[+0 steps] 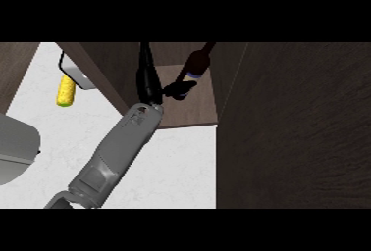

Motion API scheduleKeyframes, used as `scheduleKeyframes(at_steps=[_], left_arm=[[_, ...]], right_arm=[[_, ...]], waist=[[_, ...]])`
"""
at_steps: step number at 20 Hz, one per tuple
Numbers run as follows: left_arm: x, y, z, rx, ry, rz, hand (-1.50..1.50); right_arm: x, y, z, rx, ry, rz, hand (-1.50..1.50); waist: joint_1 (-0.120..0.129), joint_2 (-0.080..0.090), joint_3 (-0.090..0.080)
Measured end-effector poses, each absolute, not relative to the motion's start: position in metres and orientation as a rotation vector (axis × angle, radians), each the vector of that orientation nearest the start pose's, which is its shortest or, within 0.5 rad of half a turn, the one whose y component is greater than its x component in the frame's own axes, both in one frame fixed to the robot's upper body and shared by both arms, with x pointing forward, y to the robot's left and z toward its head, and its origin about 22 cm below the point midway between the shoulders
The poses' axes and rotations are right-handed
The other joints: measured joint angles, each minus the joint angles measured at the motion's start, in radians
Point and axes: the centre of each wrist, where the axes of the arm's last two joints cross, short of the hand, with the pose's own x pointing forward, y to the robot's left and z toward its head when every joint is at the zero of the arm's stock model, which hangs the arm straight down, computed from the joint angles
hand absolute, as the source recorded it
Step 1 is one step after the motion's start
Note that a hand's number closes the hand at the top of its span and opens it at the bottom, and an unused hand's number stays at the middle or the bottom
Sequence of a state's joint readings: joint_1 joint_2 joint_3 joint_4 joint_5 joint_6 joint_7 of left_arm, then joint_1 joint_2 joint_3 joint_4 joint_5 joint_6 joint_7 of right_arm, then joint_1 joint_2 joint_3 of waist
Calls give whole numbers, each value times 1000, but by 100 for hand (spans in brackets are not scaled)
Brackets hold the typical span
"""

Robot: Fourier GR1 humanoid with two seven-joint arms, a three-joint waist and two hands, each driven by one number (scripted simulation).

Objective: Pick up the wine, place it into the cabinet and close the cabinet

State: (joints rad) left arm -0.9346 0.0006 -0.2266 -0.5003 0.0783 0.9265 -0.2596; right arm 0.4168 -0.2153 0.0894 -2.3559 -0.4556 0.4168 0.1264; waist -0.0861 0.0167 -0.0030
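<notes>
A black hand (153,81) rises from the end of a grey forearm (119,152) that enters at the lower edge, left of centre, and slants up and to the right. From this view alone I cannot tell which of the robot's arms it is. The hand reaches into the open cabinet (290,122); its long fingers point upward along the left side of the opening, and a shorter part, the thumb or a finger, sticks out to the right and touches the lower body of the wine bottle (194,66). Whether the fingers curl round the bottle or merely lie against it cannot be told, since hand and bottle are both dark and overlap.

The wine bottle stands just right of the hand, inside the cabinet, tilted with its neck leaning up and to the right. A pale label with a blue band shows near its lower part, right where the hand meets it. Its base is over the brown cabinet shelf (192,110), whose front edge lies just below the hand.

The dark wooden cabinet door or side fills the right part of the view. To the left, on the white table (72,132), a yellow corn cob (66,91) lies beside a small grey-and-white object (76,73). A grey rounded object (14,147) sits at the left edge.
</notes>
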Motion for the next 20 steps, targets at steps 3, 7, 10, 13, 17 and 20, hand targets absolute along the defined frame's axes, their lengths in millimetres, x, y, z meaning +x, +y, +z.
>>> scheduleKeyframes(at_steps=[3,7,10,13,17,20], left_arm=[[404,90,29,603,-1757,53,-150],[395,87,28,506,-1791,89,-150],[386,84,24,438,-1808,98,-150],[376,80,22,381,-1824,95,-150],[365,75,25,306,-1851,79,-150],[349,69,27,234,-1866,71,-150]], right_arm=[[123,-254,122,545,-1810,307,-150],[120,-250,120,558,-1796,290,-150],[120,-250,120,554,-1802,276,-150],[119,-246,120,557,-1795,251,-150],[117,-244,119,556,-1793,239,-150],[119,-245,122,536,-1801,233,-150]], waist=[[13,-5,0],[28,-11,1],[42,-14,1],[57,-18,2],[69,-21,2],[77,-24,2]])
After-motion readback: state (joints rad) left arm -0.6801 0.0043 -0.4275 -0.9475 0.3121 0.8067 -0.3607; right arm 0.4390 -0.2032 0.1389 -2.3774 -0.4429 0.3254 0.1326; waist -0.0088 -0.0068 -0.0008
